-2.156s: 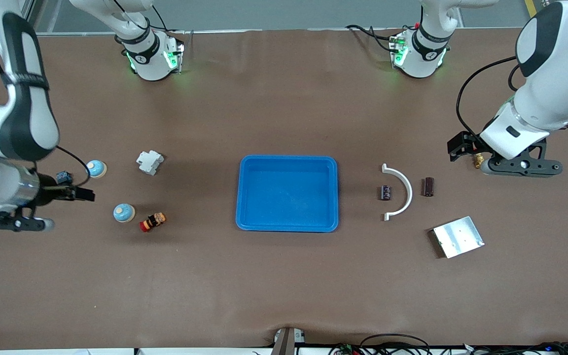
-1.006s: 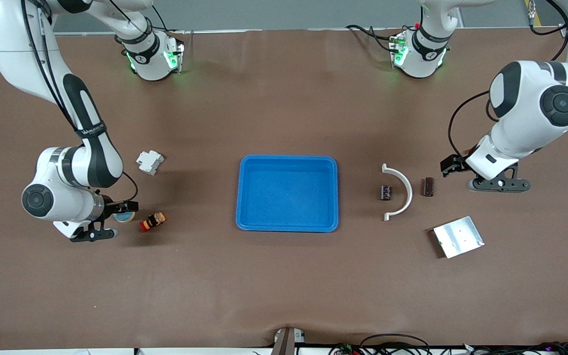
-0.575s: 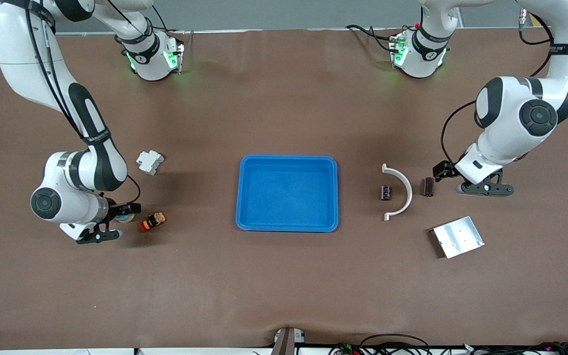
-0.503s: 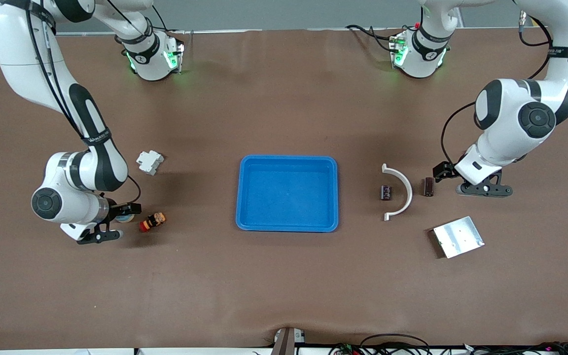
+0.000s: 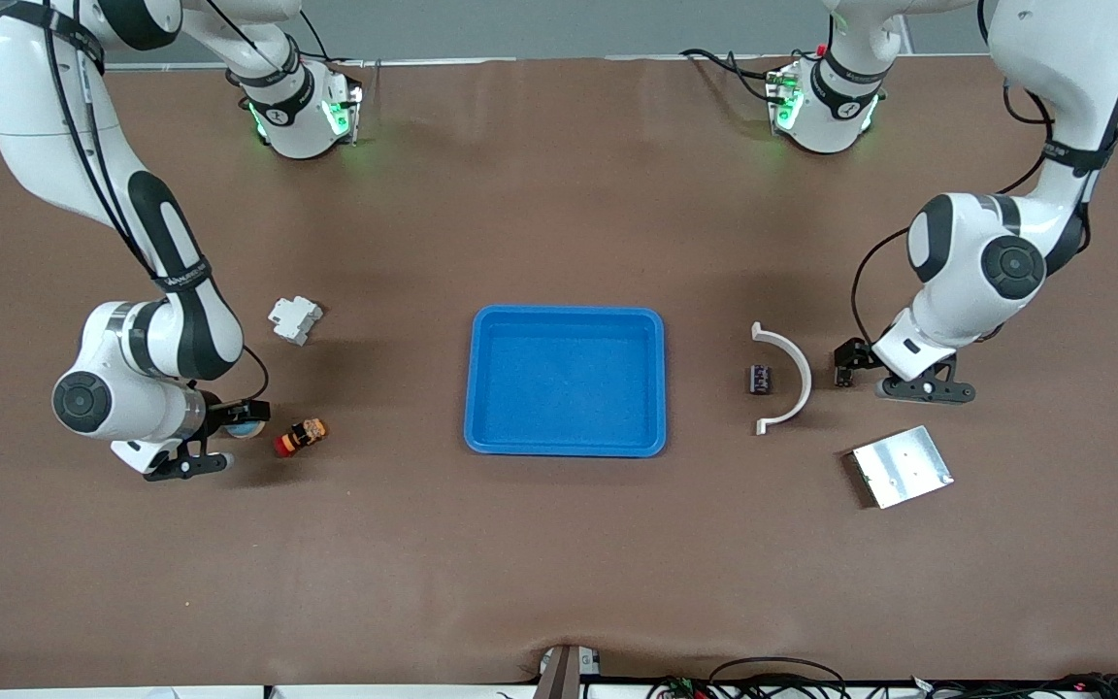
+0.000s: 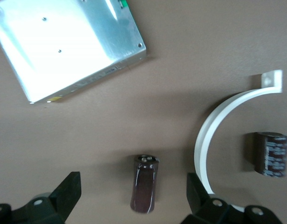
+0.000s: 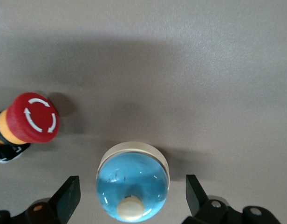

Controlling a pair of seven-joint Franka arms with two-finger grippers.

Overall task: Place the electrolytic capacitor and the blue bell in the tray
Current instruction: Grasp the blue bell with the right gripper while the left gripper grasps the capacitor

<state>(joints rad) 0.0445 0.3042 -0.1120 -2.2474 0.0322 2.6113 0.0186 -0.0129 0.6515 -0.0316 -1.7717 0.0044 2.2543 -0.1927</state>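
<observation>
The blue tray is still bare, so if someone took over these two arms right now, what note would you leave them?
Left claw: open, coming down to the dark capacitor beside the white arc.
Right claw: open, around the blue bell, next to the red button.
Tray: mid-table, holding nothing.
Done: both claws lined up.
Left: finish lowering the left claw, close, lift, carry both to the tray.

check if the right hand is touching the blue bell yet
Apart. The right wrist view shows the open right hand straddling the blue bell, with bare table between each finger and the dome.
</observation>
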